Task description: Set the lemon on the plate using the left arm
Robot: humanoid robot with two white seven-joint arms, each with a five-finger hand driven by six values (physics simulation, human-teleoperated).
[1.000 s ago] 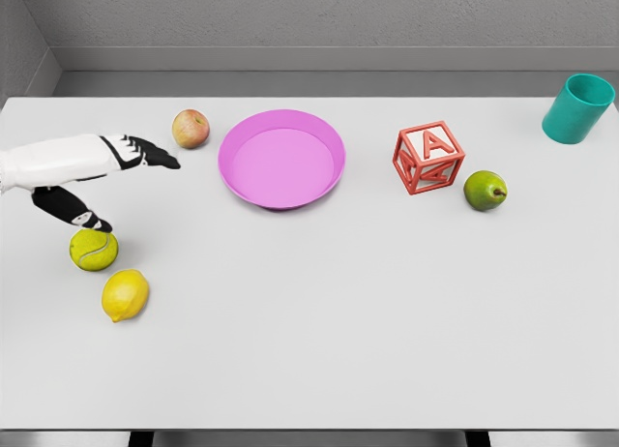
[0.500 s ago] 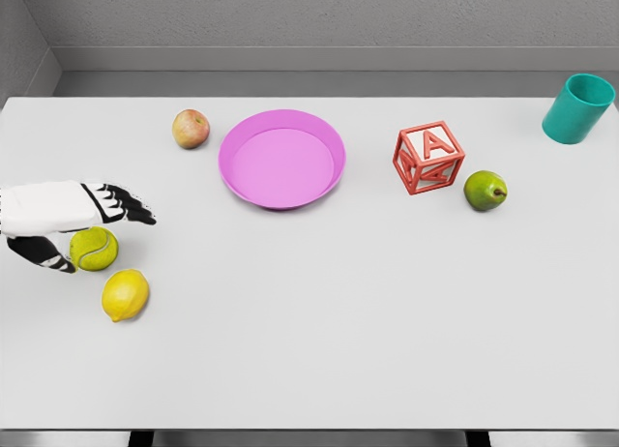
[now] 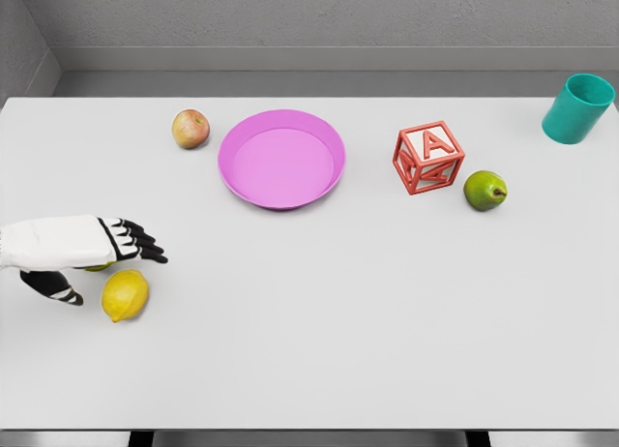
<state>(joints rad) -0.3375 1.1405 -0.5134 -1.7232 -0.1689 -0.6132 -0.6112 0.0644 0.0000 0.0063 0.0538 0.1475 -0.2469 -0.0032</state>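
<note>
Lemon (image 3: 125, 295): yellow, lying on the white counter (image 3: 387, 321) at the lower left, not gripped and not lifted

Plate (image 3: 281, 159): pink, round, nothing in it; stands well apart from the lemon, up and to the right

Left robot hand (image 3: 92, 253): enters from the left edge, hovering just above and beside the lemon; black-tipped fingers (image 3: 140, 244) stretched out, thumb hanging below, spread wide with nothing held

Tennis ball (image 3: 98, 267): almost wholly hidden under the hand, only a sliver showing

Other items: apple (image 3: 191, 129) left of the plate; red letter block (image 3: 428, 157), green pear (image 3: 485, 190), teal cup (image 3: 577, 108) on the right side

Right arm: not visible

Progress: early; the approach looks nearly complete, while grasp, carry to the plate and release are all outstanding
</note>
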